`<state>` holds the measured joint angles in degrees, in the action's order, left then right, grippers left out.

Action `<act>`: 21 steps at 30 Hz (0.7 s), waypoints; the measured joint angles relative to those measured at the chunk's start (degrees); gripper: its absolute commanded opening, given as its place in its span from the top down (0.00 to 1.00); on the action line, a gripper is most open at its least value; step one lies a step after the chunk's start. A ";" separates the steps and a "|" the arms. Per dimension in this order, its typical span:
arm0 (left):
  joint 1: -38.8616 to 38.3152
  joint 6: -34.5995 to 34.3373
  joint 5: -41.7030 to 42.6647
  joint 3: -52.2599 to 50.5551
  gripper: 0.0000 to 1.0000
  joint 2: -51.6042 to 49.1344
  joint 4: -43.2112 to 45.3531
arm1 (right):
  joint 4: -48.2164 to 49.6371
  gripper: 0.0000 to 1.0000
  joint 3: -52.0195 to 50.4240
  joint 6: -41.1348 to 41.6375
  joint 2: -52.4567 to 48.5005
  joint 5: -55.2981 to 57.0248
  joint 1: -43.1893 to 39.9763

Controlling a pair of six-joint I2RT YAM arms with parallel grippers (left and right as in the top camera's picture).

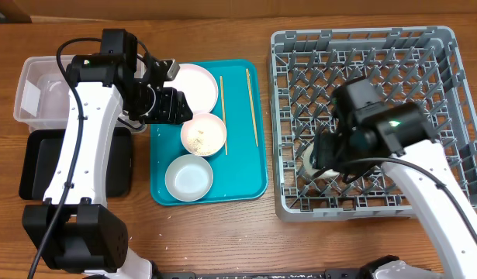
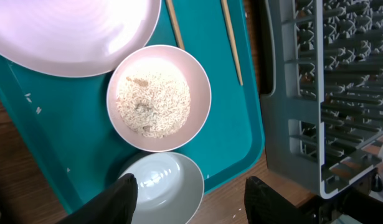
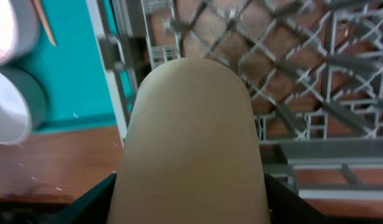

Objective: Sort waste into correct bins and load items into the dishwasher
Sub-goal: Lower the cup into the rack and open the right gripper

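Observation:
My left gripper (image 1: 174, 105) (image 2: 191, 182) is open and empty above the teal tray (image 1: 242, 170), over the far edge of a bowl of rice grains. Beside it sit the empty pale bowl, the white plate (image 1: 199, 81) (image 2: 73, 31) and two chopsticks (image 1: 221, 112) (image 1: 252, 105). My right gripper (image 1: 319, 155) (image 3: 191, 186) is shut on the white cup (image 1: 310, 163) (image 3: 191, 124), held above the grey dish rack (image 1: 362, 37) at its front left. No paper scraps show.
The clear tub (image 1: 36, 89) and the black tray (image 1: 36, 163) lie left of the teal tray, behind my left arm. The dish rack's near wall (image 3: 316, 152) stands close to the cup. Bare wood lies in front of the tray and rack.

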<state>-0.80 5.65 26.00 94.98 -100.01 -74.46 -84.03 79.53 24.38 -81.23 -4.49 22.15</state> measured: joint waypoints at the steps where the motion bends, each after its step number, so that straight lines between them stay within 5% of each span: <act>1: 0.00 -0.04 -0.17 0.00 0.43 0.00 -0.04 | -0.57 0.43 0.00 0.50 -0.68 0.46 0.92; 15: 0.00 -1.05 -0.83 0.00 0.42 0.00 -0.02 | -0.46 0.39 -3.21 4.61 -5.35 1.68 7.96; 21: 0.00 -1.07 -0.83 0.00 0.42 0.00 -0.15 | 2.47 0.23 -5.07 5.20 -5.38 1.25 7.96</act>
<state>-0.80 4.58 25.17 94.98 -100.01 -74.61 -81.56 74.46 29.58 -86.61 -3.25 30.11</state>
